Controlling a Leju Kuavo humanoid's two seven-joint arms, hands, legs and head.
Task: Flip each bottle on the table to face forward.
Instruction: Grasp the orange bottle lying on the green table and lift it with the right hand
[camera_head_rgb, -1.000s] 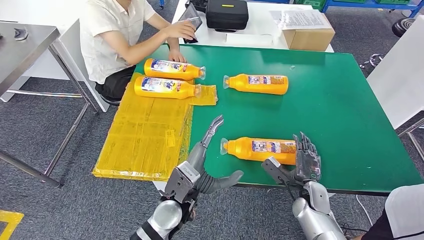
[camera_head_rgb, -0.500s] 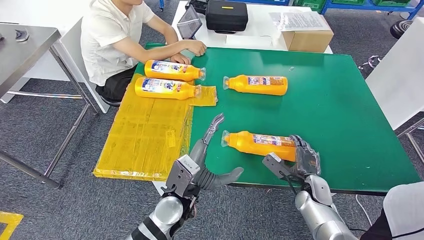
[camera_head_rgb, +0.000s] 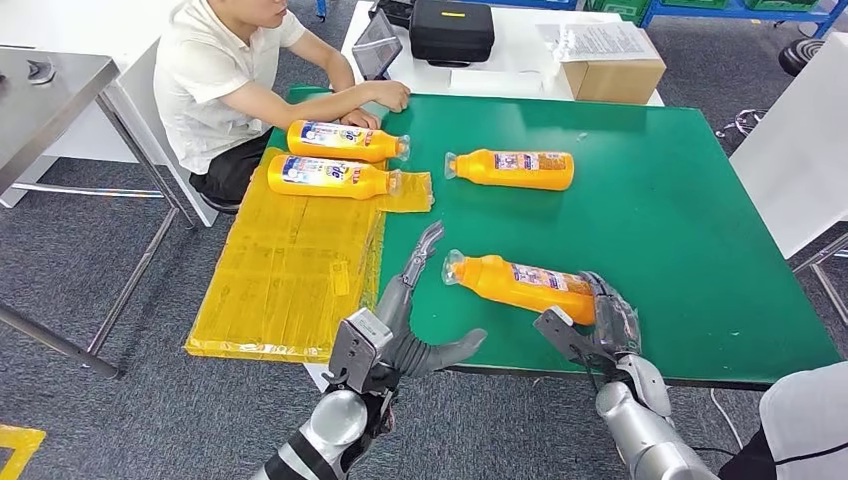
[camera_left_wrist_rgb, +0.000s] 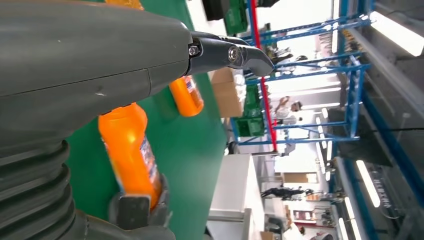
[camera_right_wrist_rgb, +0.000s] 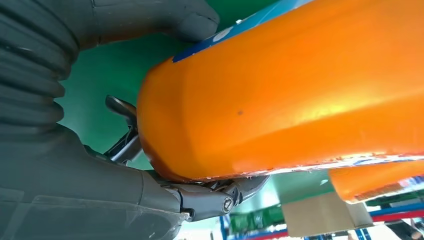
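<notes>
Orange bottles number four; right hand grips one.

Four orange plastic bottles with clear caps and printed labels lie on their sides. Two of them lie side by side at the far left corner of the green table, where one sheet of yellow plastic film lies flat along the left edge. The third bottle lies alone toward the far edge. The fourth bottle is near the front edge.

On the one white table beyond the far edge are one black carrying case, one brown cardboard box and one dark tablet.

One person in a pale shirt sits at the far left corner.
</notes>
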